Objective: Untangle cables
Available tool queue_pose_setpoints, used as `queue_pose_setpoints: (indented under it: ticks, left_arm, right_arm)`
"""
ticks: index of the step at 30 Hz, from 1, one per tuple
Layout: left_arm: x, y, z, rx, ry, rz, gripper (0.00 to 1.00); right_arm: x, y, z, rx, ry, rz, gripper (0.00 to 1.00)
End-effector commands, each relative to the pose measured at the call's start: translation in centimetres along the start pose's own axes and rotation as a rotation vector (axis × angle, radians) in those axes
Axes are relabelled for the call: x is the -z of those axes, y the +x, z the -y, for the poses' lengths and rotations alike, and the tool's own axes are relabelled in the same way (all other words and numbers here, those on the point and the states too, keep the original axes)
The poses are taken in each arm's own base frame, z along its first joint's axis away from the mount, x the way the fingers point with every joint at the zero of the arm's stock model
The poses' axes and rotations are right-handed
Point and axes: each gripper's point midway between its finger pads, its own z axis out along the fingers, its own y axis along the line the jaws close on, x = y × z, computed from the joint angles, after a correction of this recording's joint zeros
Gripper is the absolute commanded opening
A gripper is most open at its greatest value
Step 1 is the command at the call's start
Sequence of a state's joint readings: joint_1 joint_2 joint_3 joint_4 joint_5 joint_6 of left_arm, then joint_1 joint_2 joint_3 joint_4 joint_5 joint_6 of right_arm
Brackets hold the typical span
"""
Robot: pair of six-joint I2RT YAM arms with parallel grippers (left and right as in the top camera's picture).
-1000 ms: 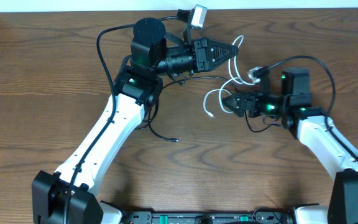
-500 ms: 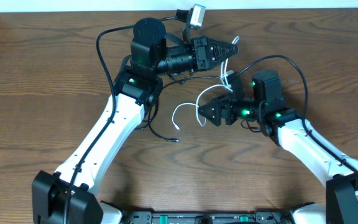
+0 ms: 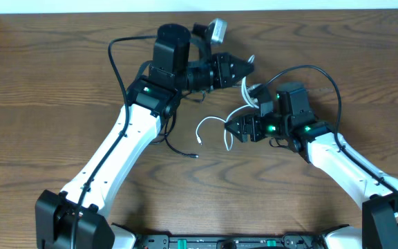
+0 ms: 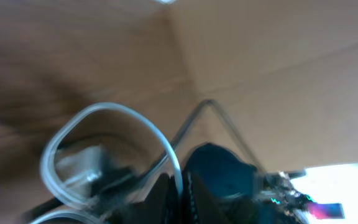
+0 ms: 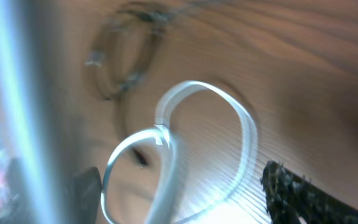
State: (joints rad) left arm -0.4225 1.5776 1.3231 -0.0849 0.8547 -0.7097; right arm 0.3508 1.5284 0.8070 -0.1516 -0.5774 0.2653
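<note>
The white cable [image 3: 213, 121] hangs in loops above the wooden table between the two arms, its free plug end [image 3: 197, 139] pointing toward the front. My left gripper [image 3: 247, 66] is shut on the white cable's upper stretch; in the left wrist view the white cable [image 4: 104, 112] arches out from the pinched fingers [image 4: 160, 196]. My right gripper [image 3: 232, 126] stands open, the white cable [image 5: 248, 127] looping between its spread fingers [image 5: 297, 193]. A thin black cable [image 3: 179, 149] lies by the left arm, and a blurred dark loop of black cable [image 5: 126, 56] shows in the right wrist view.
Thick black arm wires arc over each arm [image 3: 112, 52] [image 3: 327, 72]. The table's far edge meets a white wall [image 3: 81, 5]. A small grey camera block [image 3: 217, 29] sits above the left wrist.
My right gripper has swung left toward the table's middle, and the white cable's loops moved left with it. My left gripper has pulled back slightly left, still shut on the cable.
</note>
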Motion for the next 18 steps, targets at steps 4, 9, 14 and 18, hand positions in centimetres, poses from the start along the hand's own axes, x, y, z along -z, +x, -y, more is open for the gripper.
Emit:
queue_pose_setpoints:
  ticks: [4, 9, 14, 18]
  left_arm:
    - [1.1, -0.4, -6.7, -0.017, -0.349, 0.081, 0.08]
    - [2.2, 1.1, -9.4, 0.048, -0.483, 0.051, 0.08]
    - [2.3, 1.4, -9.6, 0.059, -0.490, 0.045, 0.08]
    - [2.4, 1.7, -9.7, 0.131, -0.497, 0.051, 0.08]
  right_arm:
    - [2.7, 1.8, 8.7, -0.103, 0.529, -0.013, 0.76]
    - [1.7, 1.5, 6.9, -0.038, 0.413, -0.028, 0.90]
    - [0.3, 1.5, -1.0, 0.262, -0.059, -0.059, 0.91]
    - [0.2, 0.8, -2.7, 0.308, -0.133, -0.025, 0.92]
